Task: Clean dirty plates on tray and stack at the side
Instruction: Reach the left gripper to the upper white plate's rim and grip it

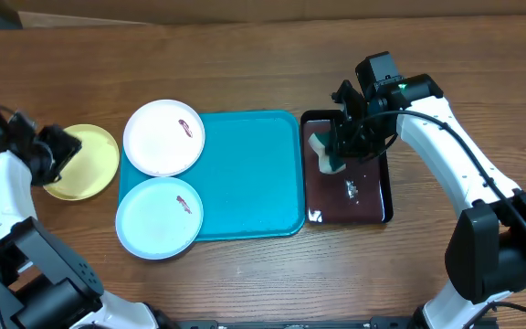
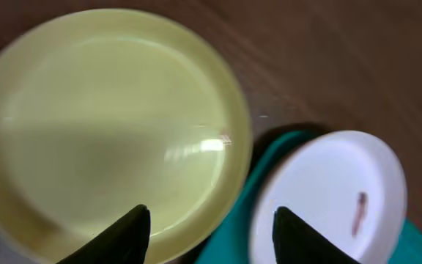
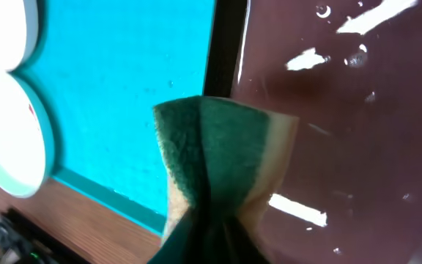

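Brown wood-grain tabletop (image 1: 245, 55), with a paler strip along the far edge. The turquoise tray (image 1: 249, 174) sits centre, mostly bare. The white plate (image 1: 163, 137) overlaps its far-left corner and the light blue plate (image 1: 160, 217) its near-left corner; each has a red-brown smear. The yellow-green plate (image 1: 82, 162) is off the tray, flat on the tabletop to the left, just beside the white plate. The black tray (image 1: 373, 196) lies just beside the turquoise tray's right edge, glossy and wet. Left jaws are spread apart with nothing between them, over the yellow-green plate's edge. Right jaws are clenched on a green-and-yellow sponge (image 3: 218, 161) above the black tray's left part.
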Controlling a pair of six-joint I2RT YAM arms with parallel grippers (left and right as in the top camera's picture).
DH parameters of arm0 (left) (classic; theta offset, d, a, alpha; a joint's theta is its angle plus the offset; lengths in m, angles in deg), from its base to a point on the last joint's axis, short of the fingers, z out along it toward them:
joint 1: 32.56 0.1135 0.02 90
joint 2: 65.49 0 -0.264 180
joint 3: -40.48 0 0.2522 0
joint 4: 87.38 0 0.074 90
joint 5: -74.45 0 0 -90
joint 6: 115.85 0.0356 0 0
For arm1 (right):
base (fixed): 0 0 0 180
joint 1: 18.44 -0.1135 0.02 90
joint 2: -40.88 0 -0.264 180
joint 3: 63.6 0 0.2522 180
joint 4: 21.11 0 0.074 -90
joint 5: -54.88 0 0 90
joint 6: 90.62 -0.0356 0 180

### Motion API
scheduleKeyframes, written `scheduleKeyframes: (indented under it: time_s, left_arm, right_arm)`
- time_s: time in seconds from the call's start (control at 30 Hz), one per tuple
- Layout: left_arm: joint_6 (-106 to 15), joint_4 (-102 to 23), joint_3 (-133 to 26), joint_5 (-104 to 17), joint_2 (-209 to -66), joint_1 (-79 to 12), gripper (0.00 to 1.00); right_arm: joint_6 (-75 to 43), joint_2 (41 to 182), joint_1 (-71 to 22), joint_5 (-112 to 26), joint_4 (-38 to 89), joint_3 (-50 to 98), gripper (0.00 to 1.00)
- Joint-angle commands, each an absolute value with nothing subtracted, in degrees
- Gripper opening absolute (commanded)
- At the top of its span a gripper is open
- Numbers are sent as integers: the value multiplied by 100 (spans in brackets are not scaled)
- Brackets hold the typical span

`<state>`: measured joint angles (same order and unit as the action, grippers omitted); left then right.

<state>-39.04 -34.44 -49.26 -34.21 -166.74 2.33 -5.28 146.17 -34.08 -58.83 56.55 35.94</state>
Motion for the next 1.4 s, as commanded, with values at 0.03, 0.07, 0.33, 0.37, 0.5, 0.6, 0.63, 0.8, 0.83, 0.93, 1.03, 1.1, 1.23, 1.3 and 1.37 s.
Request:
scheduleKeyframes:
  time_s: [0.03, 0.07, 0.33, 0.37, 0.5, 0.6, 0.63, 0.8, 0.83, 0.93, 1.03, 1.1, 1.23, 1.3, 1.37]
  left_arm:
    - [-3483, -3400, -5079, -3617, -16552, -416, 40]
    - [-3480, -3405, -5079, -3362, -16552, -565, 39]
    - [-3395, -3623, -5077, -1958, -16556, -1548, 58]
    - [-3395, -3652, -5077, -1847, -16556, -1620, 58]
    - [-3395, -3667, -5077, -1718, -16570, -1701, 53]
    - [-3395, -3665, -5077, -1718, -16655, -1684, 45]
    - [-3393, -3665, -5077, -1718, -16714, -1682, 43]
    - [-3295, -3759, -5077, -1698, -17151, -1684, 44]
    - [-3249, -3794, -5077, -1700, -17216, -1684, 44]
    - [-3201, -3829, -5077, -1655, -17396, -1679, 44]
    - [-3203, -3837, -5077, -1657, -17488, -1679, 38]
    - [-3203, -3837, -5077, -1659, -17492, -1679, 38]
    - [-3205, -3840, -5073, -1659, -17494, -1679, 38]
    - [-3205, -3840, -5055, -1659, -17503, -1686, 38]
    - [-3203, -3840, -5053, -1659, -17538, -1686, 37]
  right_arm:
    - [-509, 14573, -3419, -5911, 5625, 3591, 4]
    - [-509, 14573, -3419, -5911, 5625, 3591, 4]
    - [-509, 14573, -3419, -5909, 5629, 3591, 4]
    - [-509, 14573, -3419, -5909, 5629, 3591, 4]
    - [-506, 14573, -3419, -5907, 5625, 3591, 4]
    - [-509, 14573, -3419, -5909, 5625, 3591, 4]
    - [-509, 14573, -3419, -5909, 5625, 3591, 4]
    - [-509, 14573, -3419, -5909, 5625, 3591, 4]
    - [-509, 14573, -3419, -5909, 5625, 3591, 4]
    - [-509, 14573, -3419, -5909, 5629, 3591, 4]
    - [-509, 14573, -3419, -5911, 5627, 3591, 4]
    - [-509, 14573, -3419, -5911, 5627, 3591, 4]
    - [-509, 14573, -3419, -5911, 5627, 3591, 4]
    - [-509, 14573, -3419, -5911, 5627, 3591, 4]
    - [-509, 14573, -3419, -5911, 5627, 3591, 4]
